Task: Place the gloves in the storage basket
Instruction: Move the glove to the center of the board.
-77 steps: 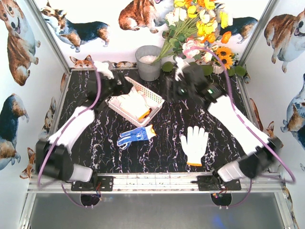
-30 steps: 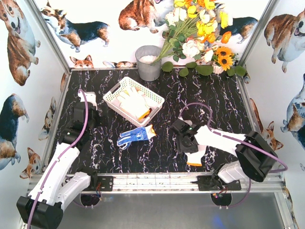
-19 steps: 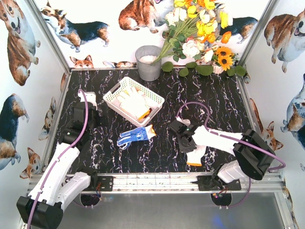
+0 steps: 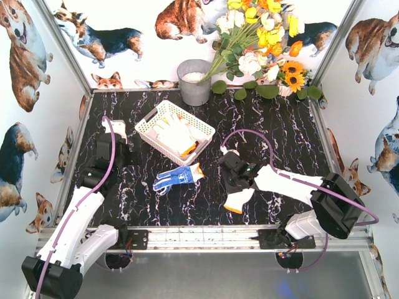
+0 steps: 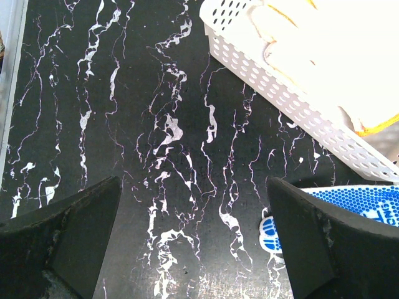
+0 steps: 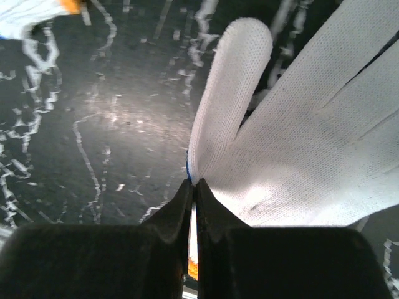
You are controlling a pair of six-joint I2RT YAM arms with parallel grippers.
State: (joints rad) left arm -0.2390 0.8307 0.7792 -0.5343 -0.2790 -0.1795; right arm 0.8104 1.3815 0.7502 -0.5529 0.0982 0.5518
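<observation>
A white knit glove [image 4: 240, 199] was pinched at its edge in the closed right pincer [image 6: 193, 185] at the front of the black marbled surface [image 4: 280, 137]. A blue-dotted glove [image 4: 174, 178] lay just beside the white storage basket [image 4: 204, 129], which held cream gloves [image 4: 173, 132]. The left pincer [image 5: 193, 193] gaped open.

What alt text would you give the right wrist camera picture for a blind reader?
The right gripper, shut, pinches the edge of a white knit glove. Behind them lies a black table with white veins.
</observation>
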